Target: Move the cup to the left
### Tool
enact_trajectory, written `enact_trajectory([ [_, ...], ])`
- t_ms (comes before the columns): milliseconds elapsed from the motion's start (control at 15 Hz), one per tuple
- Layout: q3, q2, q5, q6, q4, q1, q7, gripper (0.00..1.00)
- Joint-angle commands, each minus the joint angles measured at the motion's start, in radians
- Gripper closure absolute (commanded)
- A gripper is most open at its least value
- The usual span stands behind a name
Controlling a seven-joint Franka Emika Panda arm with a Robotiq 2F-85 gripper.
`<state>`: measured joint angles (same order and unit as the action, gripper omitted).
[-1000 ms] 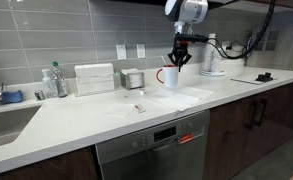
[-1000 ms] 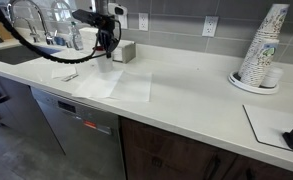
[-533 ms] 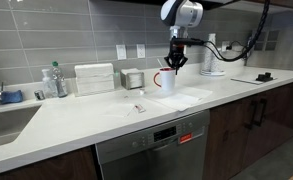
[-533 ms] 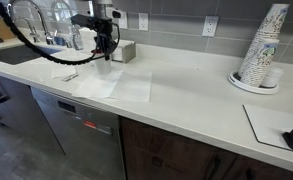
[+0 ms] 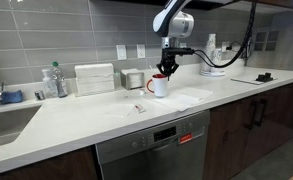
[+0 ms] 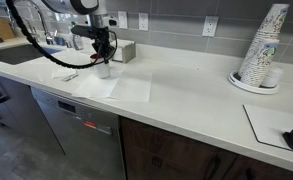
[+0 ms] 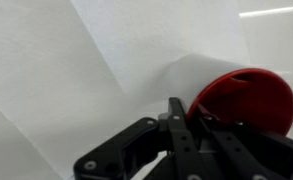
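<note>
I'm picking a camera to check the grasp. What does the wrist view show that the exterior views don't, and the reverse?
Only the wrist view: a close look down into the cup and its red inside, with the fingers right at its rim. Only the exterior views: the surroundings, such as the sink, the clear bottle, the dishwasher and the stack of paper cups. Both: the cup, the gripper and the white sheets on the counter.

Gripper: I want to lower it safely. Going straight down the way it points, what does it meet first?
The cup: the gripper points down with its fingers at the red rim. Beneath the cup lies the white countertop; whether the cup already rests on it is unclear.
</note>
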<state>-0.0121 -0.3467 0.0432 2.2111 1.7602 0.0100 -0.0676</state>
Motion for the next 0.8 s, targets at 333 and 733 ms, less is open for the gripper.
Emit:
enact_trajectory([
  [333, 0.021, -0.051, 0.003, 0.054, -0.019, -0.006, 0.075, 0.98],
  [733, 0.024, -0.103, 0.083, 0.041, -0.078, -0.039, 0.066, 0.98],
])
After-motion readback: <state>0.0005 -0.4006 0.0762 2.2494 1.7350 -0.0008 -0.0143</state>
